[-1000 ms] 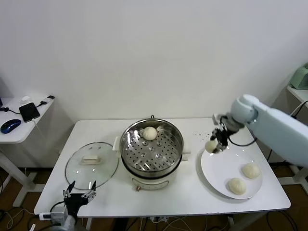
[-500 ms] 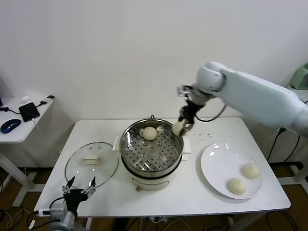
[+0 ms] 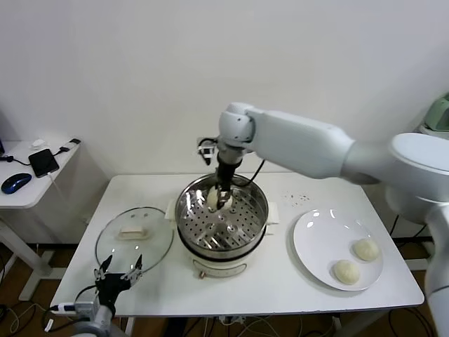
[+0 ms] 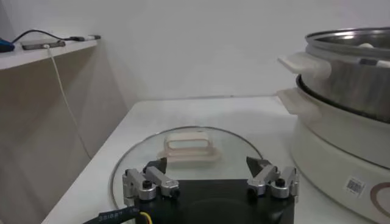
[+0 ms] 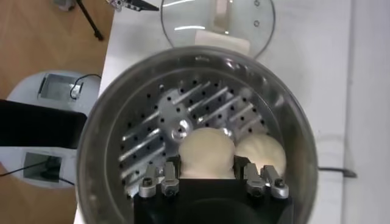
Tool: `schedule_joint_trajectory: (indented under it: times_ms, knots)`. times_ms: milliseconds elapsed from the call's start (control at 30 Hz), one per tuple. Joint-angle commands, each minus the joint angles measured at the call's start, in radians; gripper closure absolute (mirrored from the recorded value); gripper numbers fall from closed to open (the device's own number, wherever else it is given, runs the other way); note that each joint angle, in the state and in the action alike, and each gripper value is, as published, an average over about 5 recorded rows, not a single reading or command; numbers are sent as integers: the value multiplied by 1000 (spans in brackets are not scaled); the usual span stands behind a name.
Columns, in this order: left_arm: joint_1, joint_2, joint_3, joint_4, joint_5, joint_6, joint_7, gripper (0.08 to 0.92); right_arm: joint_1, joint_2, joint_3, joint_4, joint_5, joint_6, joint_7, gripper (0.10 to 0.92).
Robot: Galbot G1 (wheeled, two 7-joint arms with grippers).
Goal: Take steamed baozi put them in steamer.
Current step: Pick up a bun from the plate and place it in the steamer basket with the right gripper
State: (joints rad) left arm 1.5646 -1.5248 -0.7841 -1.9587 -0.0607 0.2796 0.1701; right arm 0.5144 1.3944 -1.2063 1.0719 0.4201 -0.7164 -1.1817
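Note:
My right gripper (image 3: 222, 195) reaches down into the steamer (image 3: 257, 208) and is shut on a cream-white baozi (image 5: 207, 151), held just above the perforated tray (image 5: 152, 125). A second baozi (image 5: 263, 153) lies on the tray right beside the held one. Two more baozi (image 3: 365, 248) (image 3: 345, 271) rest on the white plate (image 3: 319, 235) to the right of the steamer. My left gripper (image 3: 118, 269) hangs open and empty at the table's front left corner, its fingers (image 4: 261, 165) spread just short of the glass lid (image 4: 195, 159).
The glass lid (image 3: 133, 239) with its cream handle lies flat to the left of the steamer. A side table (image 3: 31, 184) with a phone and a mouse stands at far left. A pale green object (image 3: 438, 112) sits at the right edge.
My right arm has carried the baozi leftward from above the plate, over the steamer's rim and down toward the tray. The left gripper has barely moved.

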Motion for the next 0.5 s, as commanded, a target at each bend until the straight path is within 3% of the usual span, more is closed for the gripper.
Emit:
schedule_joint_trajectory:
  times_ms: [33, 500]
  knots:
    - [-1, -2, -1, -2, -7, -1, 0, 177, -77, 126, -6, -95, -1, -43, 87, 457]
    - [4, -3, 0, -6, -14, -3, -1, 177, -129, 148, 25, -101, -36, -55, 102, 454]
